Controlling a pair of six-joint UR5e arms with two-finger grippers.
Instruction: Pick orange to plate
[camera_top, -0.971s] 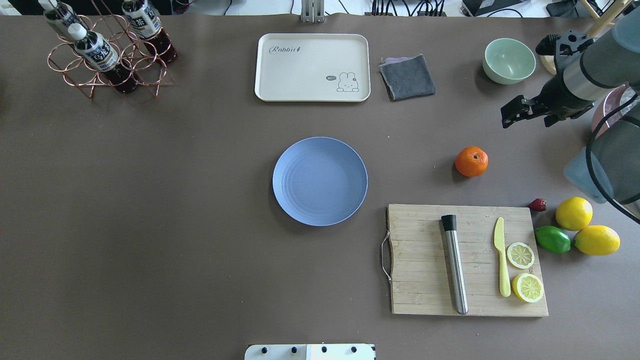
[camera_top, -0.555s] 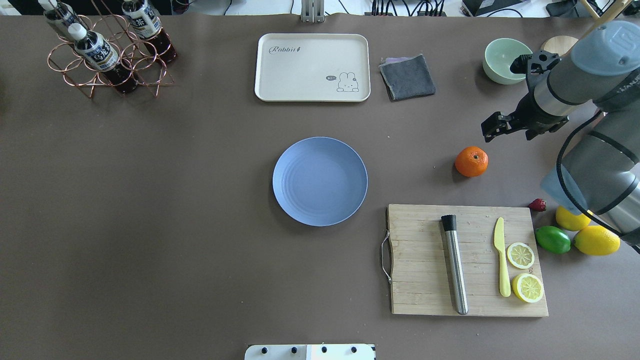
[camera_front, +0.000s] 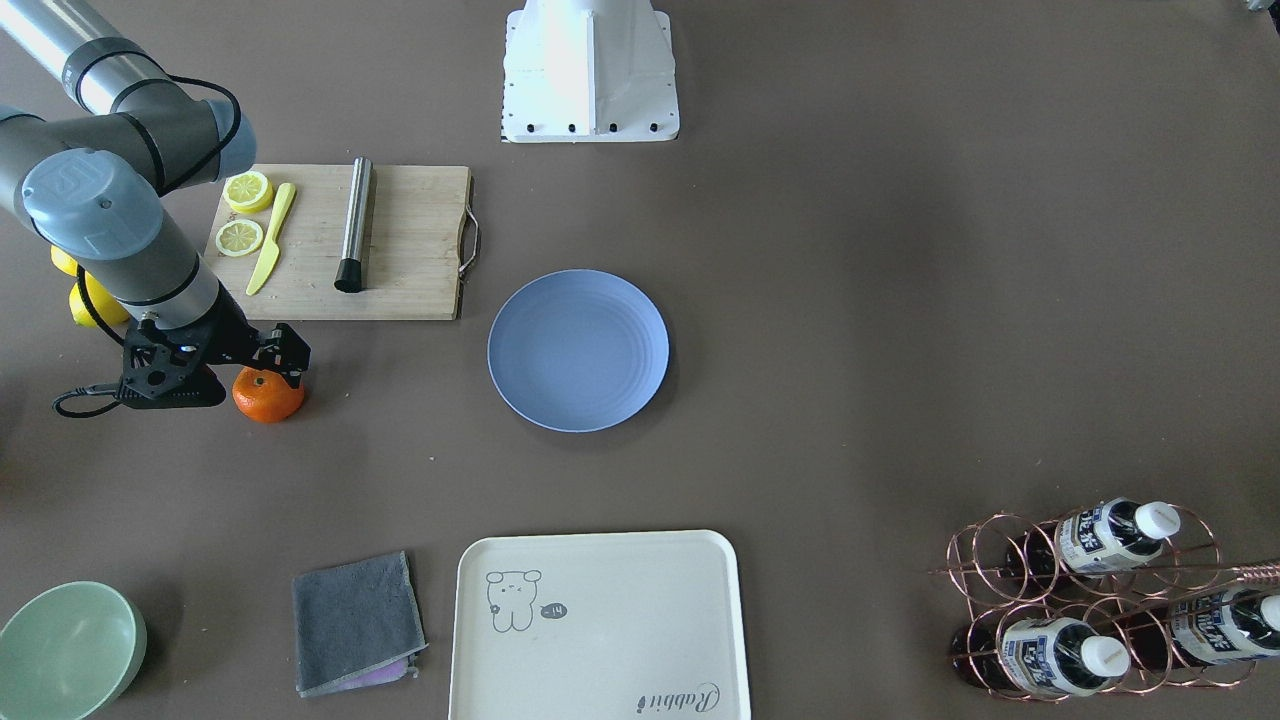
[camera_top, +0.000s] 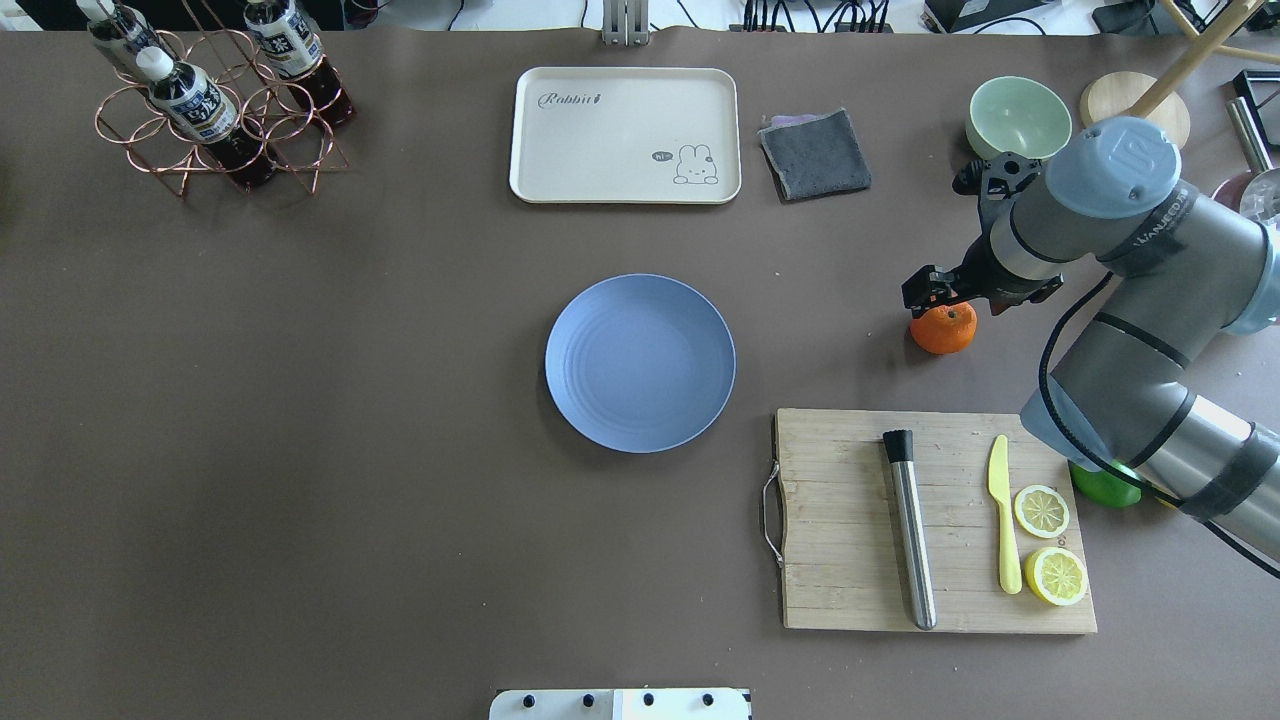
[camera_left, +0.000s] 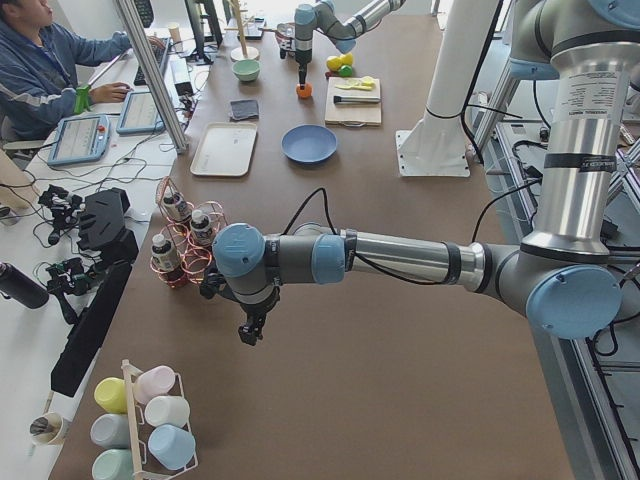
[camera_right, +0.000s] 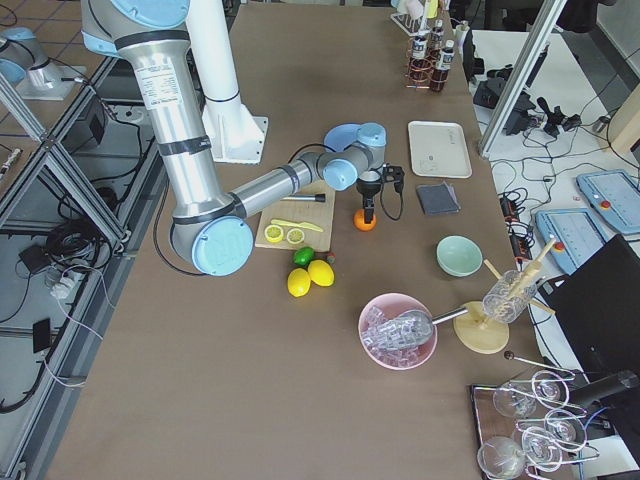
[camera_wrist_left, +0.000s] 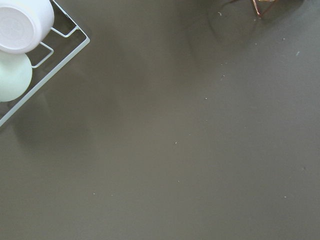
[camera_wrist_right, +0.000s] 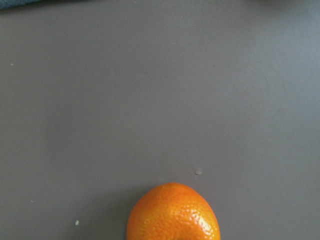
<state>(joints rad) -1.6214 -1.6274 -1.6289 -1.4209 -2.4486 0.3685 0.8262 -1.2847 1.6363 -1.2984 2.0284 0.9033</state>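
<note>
While right jaws overhang orange (camera_top: 943, 330), plate (camera_top: 640, 362) well apart.

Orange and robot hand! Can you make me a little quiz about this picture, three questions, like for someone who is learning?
1. True or false: the orange already lies on the blue plate.
2. Which of the robot's hands hangs just above the orange? A) its left B) its right
3. Fill in: ____ lemon slices lie on the cutting board.

Key
1. False. It sits on the table, apart from the plate.
2. B, the right hand.
3. Two.
</note>
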